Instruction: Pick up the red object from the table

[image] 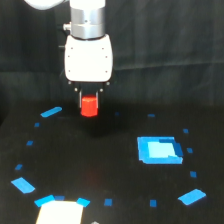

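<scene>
The red object [89, 106] is a small red-orange stubby block, narrower than the gripper's white body. It sits between the fingers of my gripper [89, 102], which is shut on it. The block hangs under the white gripper body [88, 59] and appears to be held above the black table [100, 160], at the exterior view's upper middle. A faint reddish reflection shows on the table below it. The fingers are visible on the left and right sides of the block.
A blue flat square [159, 149] lies on the table at the exterior view's right. Small blue tape marks [51, 111] and patches [192, 196] dot the surface. A white patch [59, 212] sits at the bottom edge, left of centre.
</scene>
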